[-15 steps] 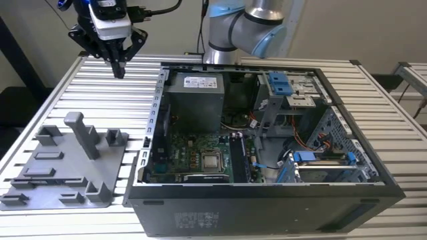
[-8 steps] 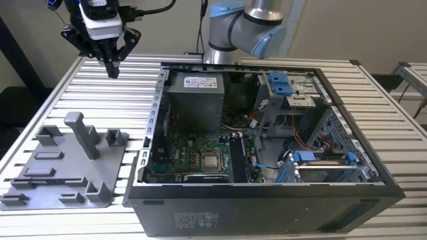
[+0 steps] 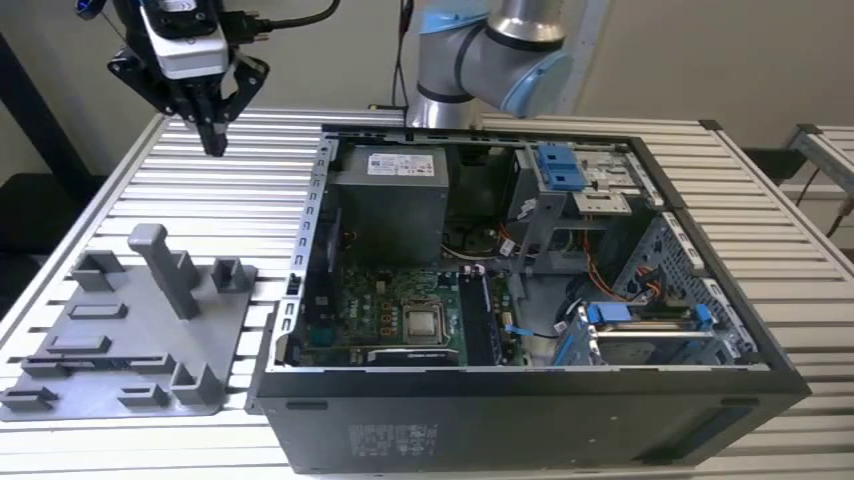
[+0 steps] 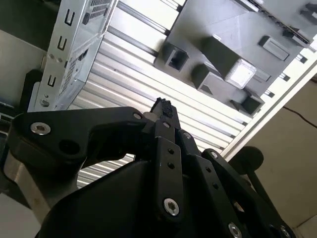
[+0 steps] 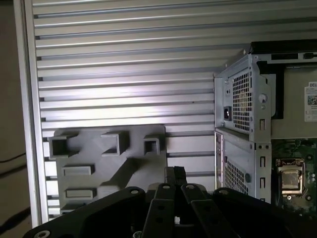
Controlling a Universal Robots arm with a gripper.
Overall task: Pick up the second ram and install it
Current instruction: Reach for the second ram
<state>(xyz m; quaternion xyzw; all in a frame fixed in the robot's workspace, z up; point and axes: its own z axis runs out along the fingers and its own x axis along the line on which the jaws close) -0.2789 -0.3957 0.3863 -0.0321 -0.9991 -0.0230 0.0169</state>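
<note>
In the exterior view, at the far corner on that view's left: the claw (image 3: 211, 148), hanging high over the bare slatted aluminium surface (image 3: 267, 150) and pointing straight down. Fully closed, the two fingers (image 5: 170, 176) pressed one against the other in both wrist views, with nothing gripped between them. Well apart from everything lying on the surface, and nearest to the grey fixture tray (image 3: 120, 330), above the slats close to its far end.

On the tray, one tall post (image 3: 167, 265) standing upright among several short blocks and shallow rectangular recesses. In the first wrist view, plain grey inside the recesses in sight.

Close beside the tray, on the exterior view's right: the open black computer case (image 3: 534, 420), lying on its side with the inside turned up. Inside, the grey power supply (image 3: 387, 195) at the far end and the green mainboard (image 3: 360, 300) nearer, with the processor socket (image 3: 424, 322) on it. Directly at the exterior view's right of the socket, the memory slots (image 3: 483, 310), with thin dark strips standing on edge in them. Cannot tell the second ram for sure among these strips, too thin as seen from above.

Further to that side, a light-blue drive-bay clip (image 3: 561, 168) at the far wall and another one nearer. Behind the case, the lower joints of the robot arm (image 3: 514, 50)
</note>
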